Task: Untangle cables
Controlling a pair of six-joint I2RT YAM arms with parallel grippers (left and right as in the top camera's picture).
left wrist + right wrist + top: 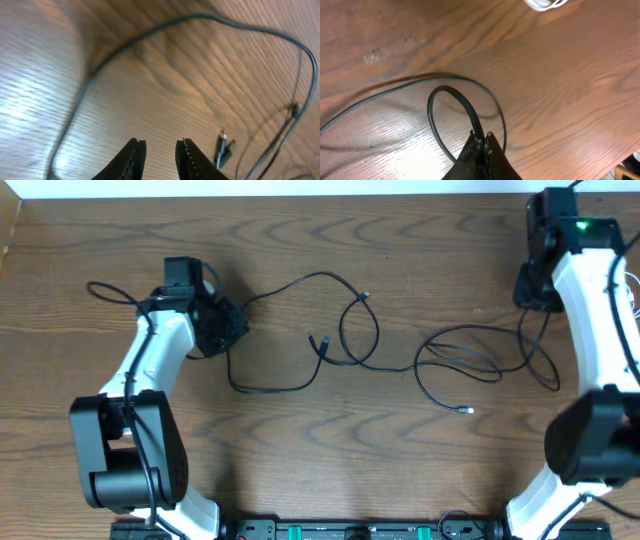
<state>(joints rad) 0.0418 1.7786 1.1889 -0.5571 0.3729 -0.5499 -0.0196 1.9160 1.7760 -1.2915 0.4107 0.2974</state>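
A long black cable (300, 280) curls across the table's middle, with a plug end (318, 340) near its loop. A second black cable (460, 350) lies tangled on the right and ends in a small plug (468, 410). My left gripper (232, 325) sits at the first cable's left end. In the left wrist view this gripper (160, 150) is slightly open with only bare wood between its fingers, and the cable (150, 35) arcs ahead of it. My right gripper (481, 136) is shut on a black cable loop (435, 117). A white cable (540, 5) shows at the top edge.
The right arm (590, 270) stretches along the table's right side, and the left arm (150, 370) reaches up from the front left. A thin arm wire (110, 290) loops out left of the left wrist. The table's back edge (300, 195) runs along the top.
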